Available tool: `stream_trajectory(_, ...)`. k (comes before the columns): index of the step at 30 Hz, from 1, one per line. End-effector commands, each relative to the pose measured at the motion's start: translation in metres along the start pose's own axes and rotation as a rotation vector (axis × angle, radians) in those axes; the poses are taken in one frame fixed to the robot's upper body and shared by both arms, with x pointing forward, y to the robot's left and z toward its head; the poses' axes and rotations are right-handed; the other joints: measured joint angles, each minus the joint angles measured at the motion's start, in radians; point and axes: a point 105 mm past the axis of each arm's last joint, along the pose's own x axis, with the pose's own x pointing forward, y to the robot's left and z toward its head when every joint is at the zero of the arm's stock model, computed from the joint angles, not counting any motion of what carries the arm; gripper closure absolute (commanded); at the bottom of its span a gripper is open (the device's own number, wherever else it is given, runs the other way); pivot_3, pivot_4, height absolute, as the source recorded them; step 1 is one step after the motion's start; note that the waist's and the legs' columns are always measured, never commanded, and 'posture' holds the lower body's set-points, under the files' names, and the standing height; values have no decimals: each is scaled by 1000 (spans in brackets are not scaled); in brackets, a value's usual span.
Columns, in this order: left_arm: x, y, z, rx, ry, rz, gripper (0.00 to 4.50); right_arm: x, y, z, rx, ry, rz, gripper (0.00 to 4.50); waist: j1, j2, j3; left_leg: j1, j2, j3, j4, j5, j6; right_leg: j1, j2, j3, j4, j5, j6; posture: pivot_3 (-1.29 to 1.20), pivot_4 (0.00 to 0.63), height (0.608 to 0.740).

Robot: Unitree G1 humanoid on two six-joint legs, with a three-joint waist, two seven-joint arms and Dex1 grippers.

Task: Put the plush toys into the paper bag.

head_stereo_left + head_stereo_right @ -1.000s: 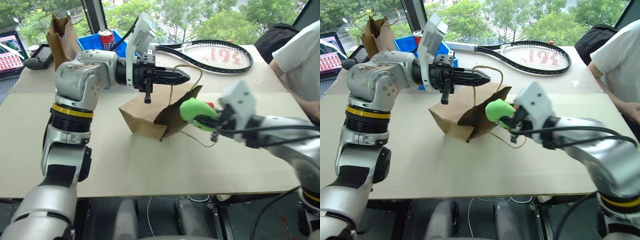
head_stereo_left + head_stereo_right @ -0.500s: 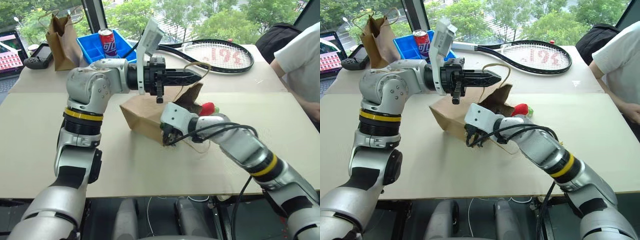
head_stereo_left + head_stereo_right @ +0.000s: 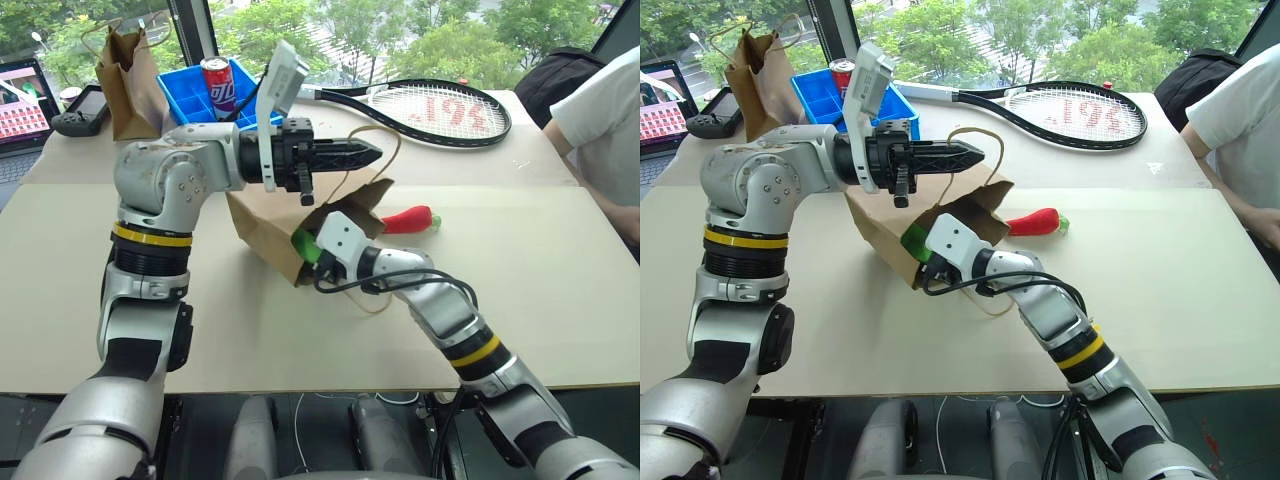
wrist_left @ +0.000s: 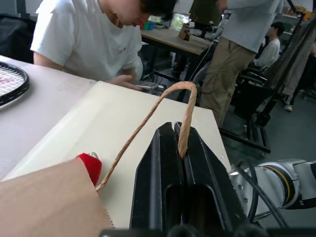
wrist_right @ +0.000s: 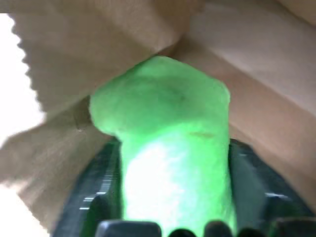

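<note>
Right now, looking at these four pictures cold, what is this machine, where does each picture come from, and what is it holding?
It is a two-armed humanoid robot. Two pictures come from its head, looking down at a table; the other two come from cameras on its wrists. The left pincer is shut on a handle of the paper bag, which lies tipped with its mouth open. The right pincer reaches into that mouth with the green plush toy between its fingers. The red chili toy lies on the table beside the bag. A tennis racket lies further back.

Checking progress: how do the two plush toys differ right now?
The green toy sits at the bag's mouth, between the right hand's fingers; the red chili lies on the table, untouched. The green one is rounded, the chili long and tapered. Both are small plush.
</note>
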Motion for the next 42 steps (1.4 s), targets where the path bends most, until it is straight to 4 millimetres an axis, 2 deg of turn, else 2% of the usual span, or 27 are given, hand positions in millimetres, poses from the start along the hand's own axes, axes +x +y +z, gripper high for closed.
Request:
stream_trajectory(1, -2, -8, 8, 44, 1, -3, 4500, -25, -9, 26, 35, -70, -62, 97, -1, 0, 0, 0, 0, 0, 0, 0, 0, 0, 0, 0, 0, 0, 0, 0, 150, 658)
stream_trajectory(5, -3, -10, 3, 29, 7, 4, 4500, -58, -11, 35, 130, -109, -99, 97, -2, 0, 0, 0, 0, -1, 0, 0, 0, 0, 0, 0, 0, 0, 0, 0, 150, 658)
stream_trajectory(10, -5, -12, 0, 23, 16, 10, 4500, -108, -38, 52, 205, -176, -194, 97, -2, 0, 0, 1, 0, -1, 0, 0, -1, 1, 0, 0, 0, 0, 0, 0, 150, 658)
stream_trajectory(11, -5, -12, 0, 23, 17, 14, 4500, -120, -49, 51, 198, -166, -232, 97, -2, 0, 0, 1, 0, -1, 0, 0, -1, 2, 0, 0, 0, 0, 0, 0, 150, 658)
stream_trajectory(12, -6, -12, 0, 24, 19, 21, 4500, -134, -68, 46, 198, -155, -315, 97, -2, 0, 0, 2, 0, -1, 0, 0, -1, 2, 0, 0, 0, 0, 0, 0, 150, 658)
stream_trajectory(14, -9, -12, 0, 29, 21, 37, 4500, -153, -105, 22, 165, -56, -466, 97, -2, 0, 0, 2, 0, -1, 0, 0, -1, 3, 0, 0, -1, 0, 0, 0, 150, 658)
stream_trajectory(15, -11, -12, 0, 32, 22, 44, 4500, -156, -118, 7, 161, -4, -511, 97, -2, 0, 0, 2, -1, -1, 0, 0, -1, 3, 0, 0, -1, 0, 0, 0, 150, 658)
stream_trajectory(17, -13, -12, 0, 34, 23, 52, 4500, -154, -131, -12, 154, 55, -538, 97, -4, 0, 0, 2, -1, -1, 0, 1, -1, 3, 0, 1, -1, 0, 0, 0, 150, 658)
stream_trajectory(23, -19, -14, 2, 50, 29, 83, 4500, -125, -169, -73, 275, 125, -628, 97, -28, 1, 1, 3, -1, -1, -2, 1, 0, 1, 1, 2, 1, 0, -1, 0, 150, 658)
stream_trajectory(25, -21, -15, 3, 56, 29, 93, 4500, -112, -171, -83, 338, 101, -623, 97, -31, 1, 1, 3, -1, -1, -2, 1, 0, 1, 1, 2, 1, 0, -1, 0, 150, 658)
stream_trajectory(28, -23, -15, 4, 62, 30, 107, 4500, -98, -168, -88, 396, 61, -595, 97, -31, 1, 1, 2, -1, -1, -2, 1, 0, 1, 1, 2, 1, 0, -1, 0, 150, 658)
stream_trajectory(33, -25, -15, 4, 66, 29, 118, 4500, -80, -154, -103, 447, 100, -531, 97, -31, 1, 1, 2, -1, -1, -2, 1, 0, 1, 1, 1, 1, 0, 0, 0, 150, 658)
stream_trajectory(34, -24, -15, 4, 66, 28, 119, 4500, -75, -149, -106, 463, 103, -509, 601, -31, 1, 1, 2, -1, -1, -1, 1, 0, 2, 1, 1, 1, 0, 0, 0, 150, 658)
stream_trajectory(35, -24, -15, 4, 67, 28, 119, 4500, -70, -143, -109, 470, 118, -485, 712, -32, 1, 1, 3, -1, -1, -1, 1, 0, 2, 1, 1, 2, 0, 0, 0, 150, 658)
stream_trajectory(37, -23, -14, 4, 68, 27, 120, 4500, -62, -132, -114, 494, 136, -441, 1421, -37, 1, 1, 4, -1, -1, -1, 1, 0, 2, 1, 2, 2, 0, 0, 0, 150, 658)
stream_trajectory(40, -22, -14, 4, 69, 25, 119, 4500, -59, -121, -119, 508, 158, -403, 2520, -39, 1, 1, 5, -1, -1, -1, 1, -1, 2, 1, 2, 5, 0, 0, 0, 150, 658)
stream_trajectory(42, -22, -14, 3, 69, 24, 118, 4500, -60, -117, -120, 518, 158, -393, 3101, -37, 1, 1, 6, -1, -1, -1, 1, -1, 2, 1, 2, 6, -1, 0, 0, 150, 658)
